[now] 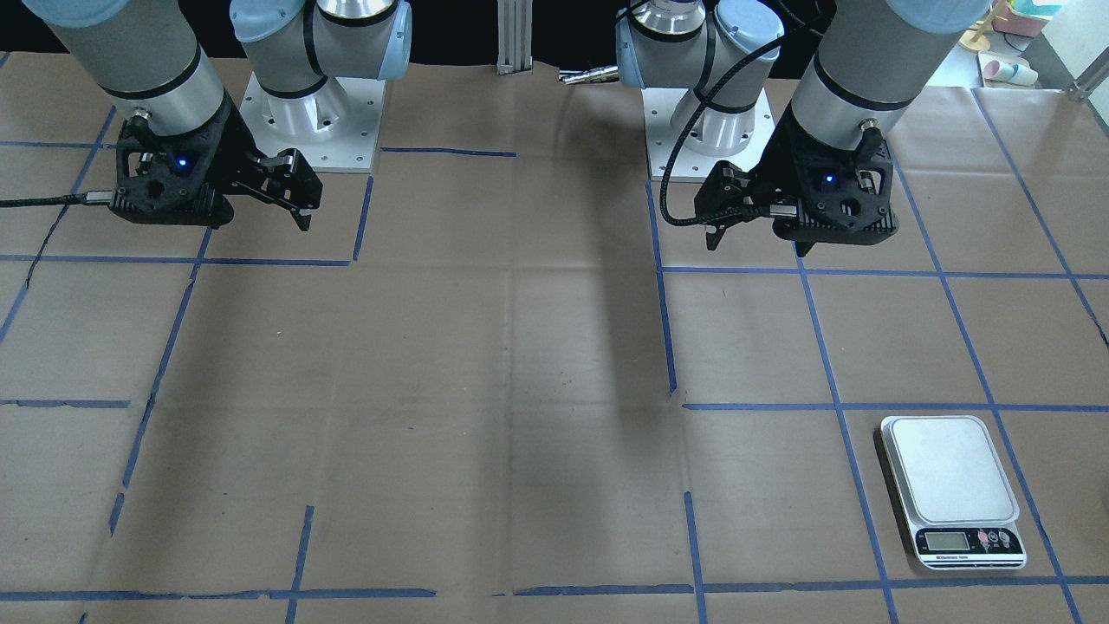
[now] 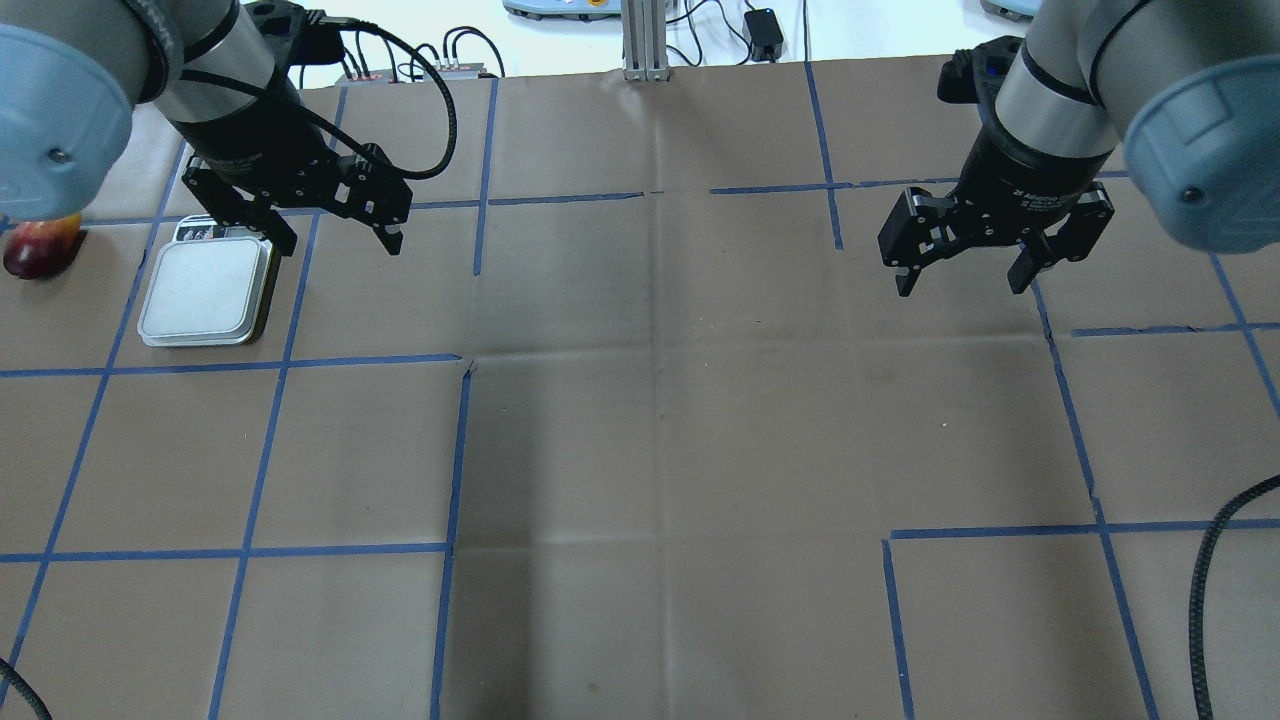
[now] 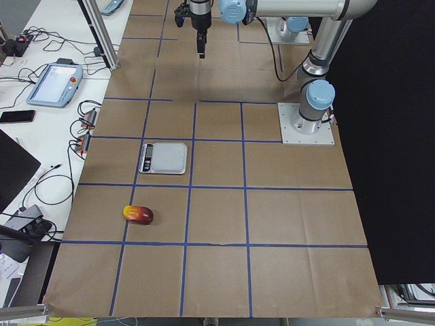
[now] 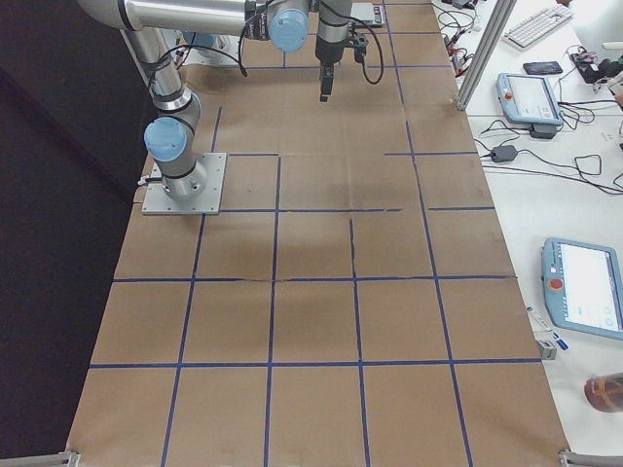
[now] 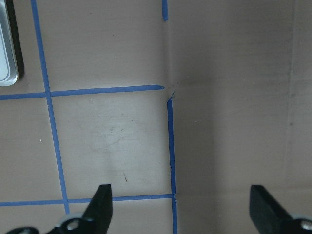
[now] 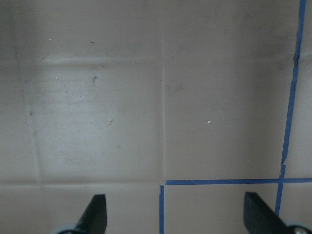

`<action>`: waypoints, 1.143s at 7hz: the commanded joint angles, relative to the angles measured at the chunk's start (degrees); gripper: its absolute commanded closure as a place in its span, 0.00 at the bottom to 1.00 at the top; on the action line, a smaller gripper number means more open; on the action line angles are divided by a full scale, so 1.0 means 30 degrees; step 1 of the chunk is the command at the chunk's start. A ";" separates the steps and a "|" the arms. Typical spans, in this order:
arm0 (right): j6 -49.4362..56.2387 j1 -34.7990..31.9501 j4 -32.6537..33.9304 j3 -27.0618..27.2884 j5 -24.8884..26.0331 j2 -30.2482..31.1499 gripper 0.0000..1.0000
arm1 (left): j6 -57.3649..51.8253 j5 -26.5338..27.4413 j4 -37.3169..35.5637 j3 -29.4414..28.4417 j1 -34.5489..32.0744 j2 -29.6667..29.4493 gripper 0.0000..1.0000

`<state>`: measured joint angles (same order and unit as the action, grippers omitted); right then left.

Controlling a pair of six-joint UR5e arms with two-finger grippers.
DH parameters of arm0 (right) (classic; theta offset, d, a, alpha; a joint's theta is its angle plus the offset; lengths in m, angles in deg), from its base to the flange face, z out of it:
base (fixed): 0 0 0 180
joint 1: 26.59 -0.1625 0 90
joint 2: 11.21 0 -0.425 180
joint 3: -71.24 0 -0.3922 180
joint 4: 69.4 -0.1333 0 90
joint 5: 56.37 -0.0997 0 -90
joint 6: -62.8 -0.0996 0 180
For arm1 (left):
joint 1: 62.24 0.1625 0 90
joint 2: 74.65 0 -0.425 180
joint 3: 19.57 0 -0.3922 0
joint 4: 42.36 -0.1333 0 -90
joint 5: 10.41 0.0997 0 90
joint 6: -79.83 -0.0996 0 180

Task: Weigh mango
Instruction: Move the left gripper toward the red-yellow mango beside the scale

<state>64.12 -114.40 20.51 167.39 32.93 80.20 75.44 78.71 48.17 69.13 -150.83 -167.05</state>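
Mango (image 2: 38,250) lies on the bench (image 2: 650,450) left of the scale (image 2: 207,295), which sits between it and my left jaws, the nearer pair; long axis seemingly near-to-far. Both pairs wide, empty.

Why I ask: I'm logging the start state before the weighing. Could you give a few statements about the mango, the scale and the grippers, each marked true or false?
1. The mango lies on the scale. False: it lies on the paper-covered table, apart from the scale.
2. The scale's platform is bare. True.
3. The left gripper and the right gripper are both open and empty. True.
4. The scale stands on the right arm's side of the table. False: it stands on the left arm's side, as does the mango.
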 commanded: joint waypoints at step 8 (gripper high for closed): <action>0.0000 0.0000 0.0000 0.0000 0.0000 0.0000 0.00 | -1.0786 -0.0322 -0.2920 -0.1407 0.9563 -0.3174 0.01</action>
<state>64.12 -114.40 20.51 167.39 32.93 80.20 52.40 77.76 42.80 66.37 -129.13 -172.74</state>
